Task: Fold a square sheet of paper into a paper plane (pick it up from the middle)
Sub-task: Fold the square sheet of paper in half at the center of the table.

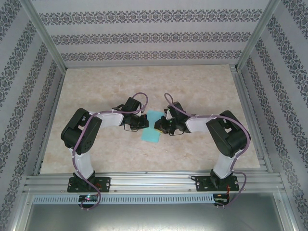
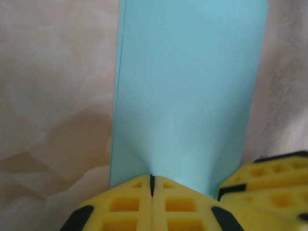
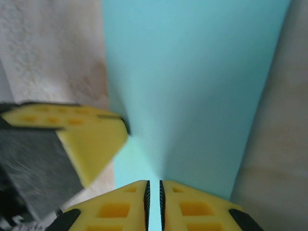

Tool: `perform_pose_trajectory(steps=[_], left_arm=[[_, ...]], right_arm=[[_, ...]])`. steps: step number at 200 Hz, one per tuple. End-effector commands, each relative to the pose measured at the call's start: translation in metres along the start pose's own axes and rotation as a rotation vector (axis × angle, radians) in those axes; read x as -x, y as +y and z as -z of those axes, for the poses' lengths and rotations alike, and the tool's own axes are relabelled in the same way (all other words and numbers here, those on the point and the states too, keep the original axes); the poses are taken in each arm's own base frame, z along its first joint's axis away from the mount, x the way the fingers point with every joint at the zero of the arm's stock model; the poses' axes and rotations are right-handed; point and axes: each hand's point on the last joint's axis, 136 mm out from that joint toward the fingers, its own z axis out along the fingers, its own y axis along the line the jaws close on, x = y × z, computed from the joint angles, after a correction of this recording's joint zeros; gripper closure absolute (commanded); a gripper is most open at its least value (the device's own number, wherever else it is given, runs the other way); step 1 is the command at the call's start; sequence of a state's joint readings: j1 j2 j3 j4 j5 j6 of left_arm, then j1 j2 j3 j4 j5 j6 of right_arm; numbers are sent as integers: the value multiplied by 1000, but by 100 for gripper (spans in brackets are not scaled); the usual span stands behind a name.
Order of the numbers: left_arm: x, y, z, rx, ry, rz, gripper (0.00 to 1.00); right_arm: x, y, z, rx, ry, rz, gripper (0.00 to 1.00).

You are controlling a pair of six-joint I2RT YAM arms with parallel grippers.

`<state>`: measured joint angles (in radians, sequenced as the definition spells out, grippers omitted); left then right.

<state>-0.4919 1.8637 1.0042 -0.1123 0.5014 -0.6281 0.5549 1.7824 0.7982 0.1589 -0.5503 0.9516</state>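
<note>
patterned walls (image 1: 154,36) and a metal frame (image 1: 144,183) enclose a pale marbled surface (image 1: 96,144). the left arm (image 1: 82,132) and the right arm (image 1: 226,134) both bend inward from the near edge and meet near the middle of the surface.

between them is the sheet of paper (image 1: 152,127), teal and plain, seen from above as a small slanted patch near the centre of the surface. in the left wrist view the sheet of paper (image 2: 187,96) runs away from the fingers as a long upright band, with a second layer's edge showing along its left side. i cannot tell whether it lies flat or is lifted.

the left hand (image 1: 142,121) is at the paper's left side. up close, the left hand (image 2: 152,180) has its yellow fingers pressed together on the paper's near edge, which puckers there.

the right hand (image 1: 161,126) is at the paper's right side. up close, the right hand (image 3: 154,185) is slightly open at the sheet of paper (image 3: 192,86), teal showing in the thin slit between its ribbed pads. the two hands sit just beside each other on the same edge.
</note>
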Motion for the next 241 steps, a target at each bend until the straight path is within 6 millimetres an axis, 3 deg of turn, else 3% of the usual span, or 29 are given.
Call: perform_pose_trajectory(steps=[1,25,39,92,117,169,203,222,241], left_arm=[[-32,24,-9,91,109,24,100],[-32,24,-8,90,108,22,100],[-32,25,-8,91,109,23,100],[-32,24,-7,91,105,22,100],[-32,24,-8,88,105,25,100],[-32,24,-9,88,106,28,100],[-32,25,-8,95,109,22,100],[-33,26,-8,97,111,21,100],[-33,26,-9,98,111,22,100]], right_arm=[[-9,-1,2,3,-3,3,84],[-22,-30,-3,-69,14,-21,85],[-25,-35,-4,-70,21,-21,84],[-32,14,17,46,16,78,83],[-44,19,17,54,37,93,82],[-66,-11,-9,-6,88,50,83],[-78,-33,-12,-54,116,21,83],[-71,-22,-3,-43,93,39,83],[-47,-1,15,-30,24,86,82]])
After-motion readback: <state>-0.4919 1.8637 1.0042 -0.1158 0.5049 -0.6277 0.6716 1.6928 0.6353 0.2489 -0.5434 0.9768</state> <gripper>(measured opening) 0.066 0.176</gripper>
